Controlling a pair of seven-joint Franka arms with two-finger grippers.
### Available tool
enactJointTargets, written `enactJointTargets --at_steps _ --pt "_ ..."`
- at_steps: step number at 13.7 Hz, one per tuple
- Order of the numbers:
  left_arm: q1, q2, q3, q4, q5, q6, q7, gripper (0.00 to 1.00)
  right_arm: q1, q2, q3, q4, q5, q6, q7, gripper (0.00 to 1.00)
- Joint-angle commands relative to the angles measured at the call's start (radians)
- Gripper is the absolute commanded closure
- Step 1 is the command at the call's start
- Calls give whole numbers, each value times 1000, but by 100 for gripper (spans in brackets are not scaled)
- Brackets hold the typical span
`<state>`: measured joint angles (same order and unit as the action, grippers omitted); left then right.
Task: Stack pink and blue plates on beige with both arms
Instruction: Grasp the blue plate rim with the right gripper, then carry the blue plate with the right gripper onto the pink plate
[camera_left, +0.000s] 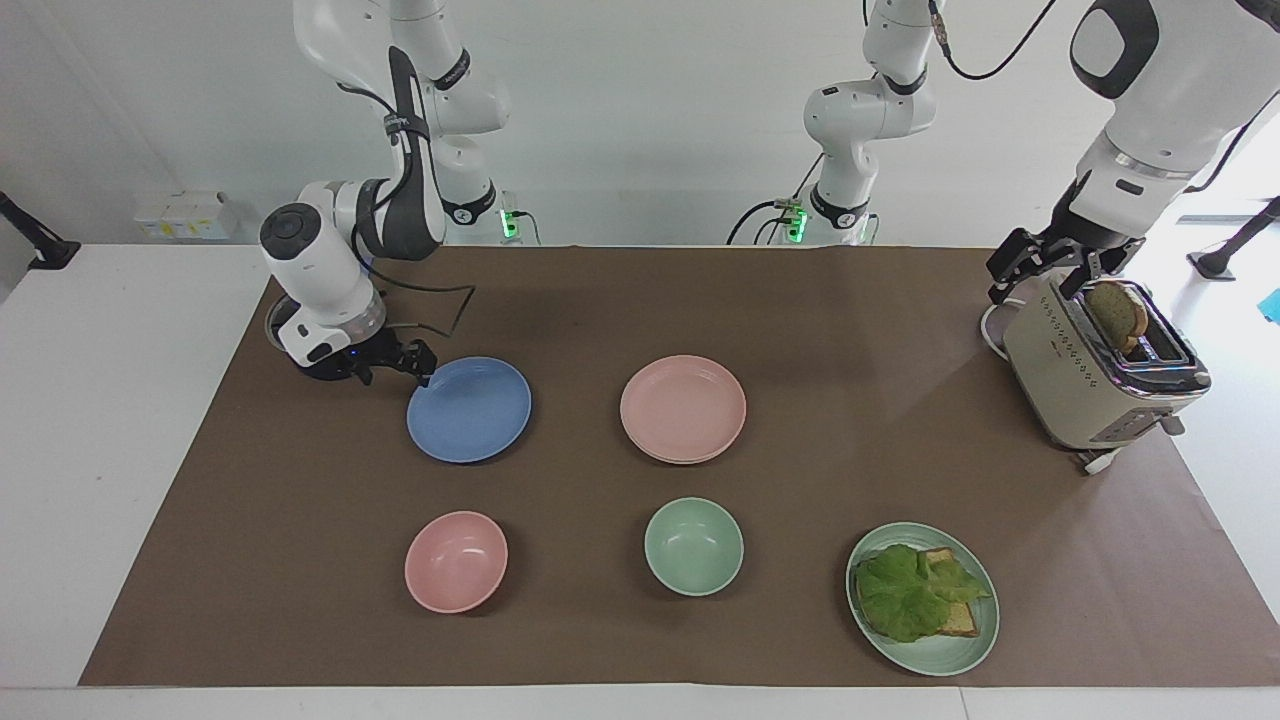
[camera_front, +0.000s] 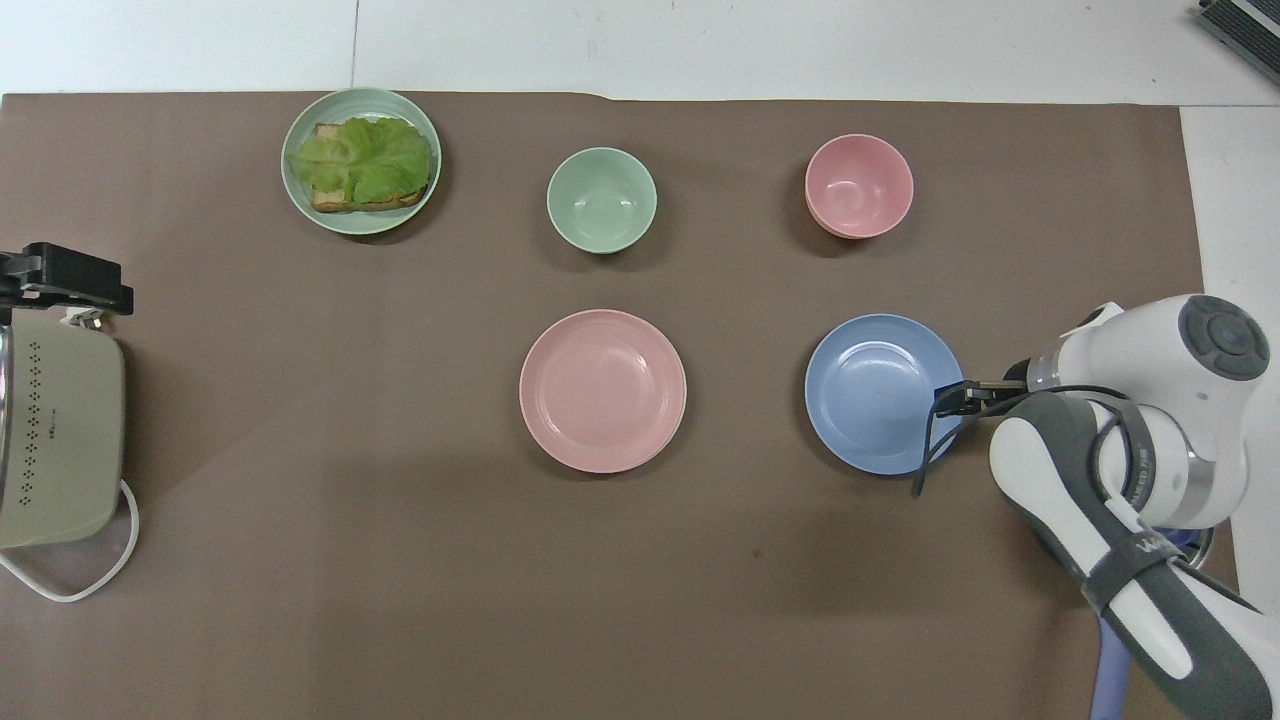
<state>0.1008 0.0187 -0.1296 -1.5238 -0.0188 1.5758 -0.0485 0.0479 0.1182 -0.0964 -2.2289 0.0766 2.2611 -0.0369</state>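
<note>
Right gripper (camera_left: 392, 366) sits low at the blue plate (camera_left: 469, 409), at the rim toward the right arm's end of the table, fingers parted and holding nothing. In the overhead view its tips overlap the plate's edge; whether they touch it can't be told. Blue plate lies flat on the brown mat, beside the pink plate (camera_left: 683, 408) and apart from it. Pink plate rests on top of the beige plate (camera_left: 690, 459), seen only as a thin pale rim under it. Left gripper (camera_left: 1050, 262) waits w/ fingers spread, up over the toaster (camera_left: 1100, 370) at the left arm's end, well apart from the plates. So the right arm is much the nearer to the blue plate — likely next step: grip that rim, carry it toward the pink plate.
</note>
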Motion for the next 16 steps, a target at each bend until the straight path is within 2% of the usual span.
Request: enactJointTargets --at_steps 1,2,3,6,10,13,16 --pt "3 -6 -5 -3 19 -13 13 0 -14 27 3 -12 26 51 -84 0" --pt "2 -6 -5 -3 17 -14 15 0 -14 27 3 -12 26 51 -89 18" --pt "3 -6 -5 -3 17 -13 13 0 -14 27 3 -12 26 51 -87 44" --pt "5 -6 -5 -3 17 -13 13 0 -13 29 3 -11 26 46 -81 100" --pt "3 -5 -5 -3 17 -14 13 0 -5 29 3 26 26 2 -75 100" --pt "3 -6 -5 -3 17 -14 13 0 -2 -18 7 133 23 -164 -78 100" --pt "3 -6 -5 -3 17 -14 13 0 6 -72 18 218 9 -277 -75 100"
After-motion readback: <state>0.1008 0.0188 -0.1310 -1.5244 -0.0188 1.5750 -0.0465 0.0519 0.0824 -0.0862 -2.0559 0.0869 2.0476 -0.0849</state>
